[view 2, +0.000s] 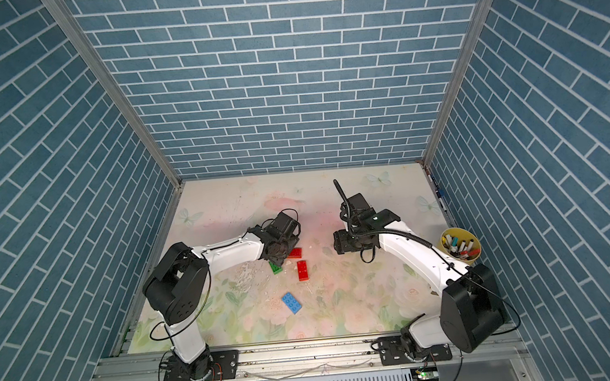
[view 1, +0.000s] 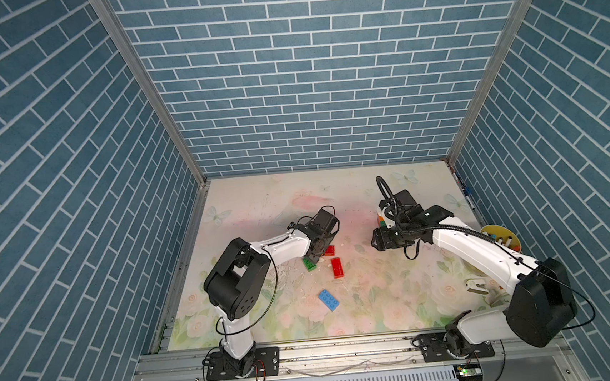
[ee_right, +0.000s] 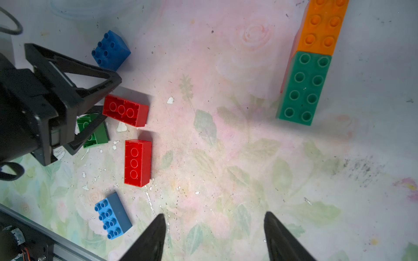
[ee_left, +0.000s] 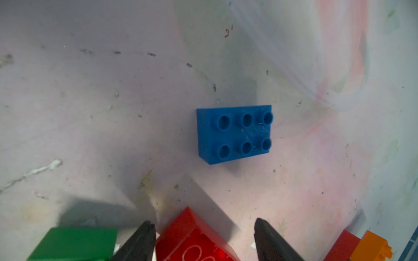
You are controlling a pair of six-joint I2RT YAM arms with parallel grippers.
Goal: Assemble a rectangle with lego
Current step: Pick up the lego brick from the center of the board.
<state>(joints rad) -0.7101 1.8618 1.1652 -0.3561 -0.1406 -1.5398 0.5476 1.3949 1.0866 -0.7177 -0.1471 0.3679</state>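
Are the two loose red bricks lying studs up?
No: one red brick and the other red brick both show hollow undersides with round tubes facing up.

A yellow cup [view 2: 469, 259] of marker pens [view 2: 458, 246] stands at the right edge of the floral-print table [view 2: 361, 306], about midway along it. The print shows chipped white patches [view 2: 245, 278] left of centre. Blue brick-patterned walls [view 1: 305, 68] enclose three sides. An aluminium rail [view 1: 345, 349] runs along the front edge.
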